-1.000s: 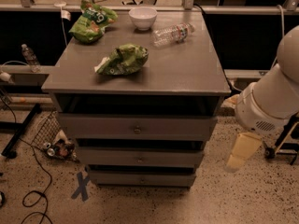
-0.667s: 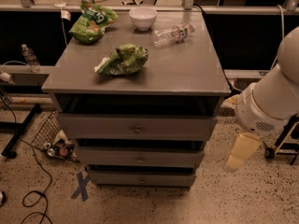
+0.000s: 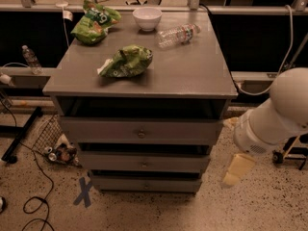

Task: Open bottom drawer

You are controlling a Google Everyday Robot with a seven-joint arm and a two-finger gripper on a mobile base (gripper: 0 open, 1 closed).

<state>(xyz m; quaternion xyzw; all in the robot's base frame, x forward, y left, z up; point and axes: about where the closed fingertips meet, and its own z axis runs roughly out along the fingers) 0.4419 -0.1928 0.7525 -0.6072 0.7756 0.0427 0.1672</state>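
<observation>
A blue tape cross (image 3: 84, 192) marks the floor (image 3: 159, 213) at the near left foot of the grey desk (image 3: 192, 76). The bottom drawer (image 3: 120, 183) is the lowest and slimmest of the three fronts, just above the floor under the middle drawer (image 3: 110, 160). Its long axis runs left to right, and its small knob (image 3: 146, 185) sits at the centre of the front. A dark gap shows above the front, but the view does not settle whether the drawer is pulled out at all; it looks shut or nearly so.

Right of the desk's near right corner hangs the end effector (image 3: 238, 170), pale yellow, below the bulky white arm (image 3: 276, 114). It is clear of the desk, touches nothing and holds nothing. It is released, not clenched.

The drawer's knob therefore lies to the left of the end effector and a little lower. The reach likely calls for a move leftward across the front and down to that knob, then a pull toward the near side.
</observation>
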